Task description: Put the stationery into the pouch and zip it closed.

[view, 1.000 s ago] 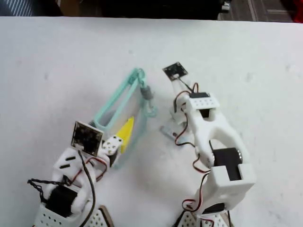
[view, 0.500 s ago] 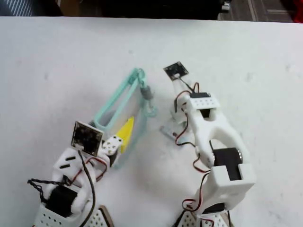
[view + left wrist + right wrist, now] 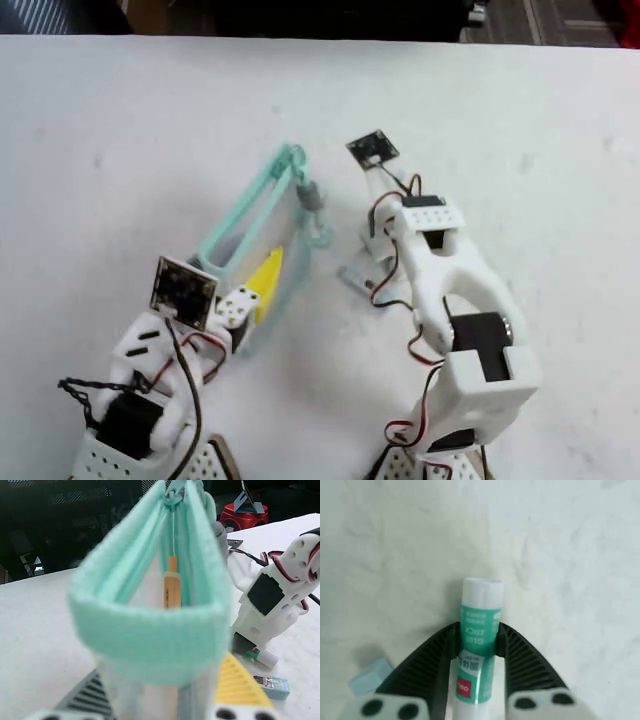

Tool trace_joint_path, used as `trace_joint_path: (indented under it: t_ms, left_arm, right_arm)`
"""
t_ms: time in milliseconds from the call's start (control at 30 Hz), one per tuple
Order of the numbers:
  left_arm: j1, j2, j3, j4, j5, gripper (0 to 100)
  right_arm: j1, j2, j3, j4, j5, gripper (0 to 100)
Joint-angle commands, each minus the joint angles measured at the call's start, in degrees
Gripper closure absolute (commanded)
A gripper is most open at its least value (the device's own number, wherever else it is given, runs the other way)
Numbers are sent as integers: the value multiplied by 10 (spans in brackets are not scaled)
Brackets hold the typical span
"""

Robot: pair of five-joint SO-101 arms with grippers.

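The mint-green pouch (image 3: 262, 222) lies at the table's centre with its mouth spread open. Its fuzzy rim (image 3: 150, 635) looms close in the left wrist view, and an orange pencil (image 3: 171, 587) lies inside. My left gripper (image 3: 255, 290), with one yellow finger (image 3: 235, 680), is shut on the pouch's near end. To the right of the pouch, my right gripper (image 3: 476, 635) points down at the table. Its black fingers (image 3: 520, 655) are shut on a white-and-green glue stick (image 3: 481, 615), whose tip rests near the table (image 3: 262, 655).
A small pale-blue eraser (image 3: 350, 277) lies on the white table between the pouch and the right arm, close beside the glue stick (image 3: 370, 676). The grey zipper pull (image 3: 312, 195) hangs at the pouch's far end.
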Motion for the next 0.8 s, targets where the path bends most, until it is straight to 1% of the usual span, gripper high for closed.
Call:
trace_joint_path:
  t_ms: [0, 500, 600, 767]
  left_arm:
    - [1, -8, -8, -4, -1, 812]
    - [1, -8, -8, -4, -1, 812]
    - [1, -8, -8, -4, -1, 812]
    - [1, -8, -8, -4, -1, 812]
  right_arm:
    - [2, -30, -2, -7, -3, 982]
    - [-1, -41, -4, -7, -6, 982]
    - [-3, -93, -4, 25, -6, 982]
    - [0, -225, -3, 87, -6, 982]
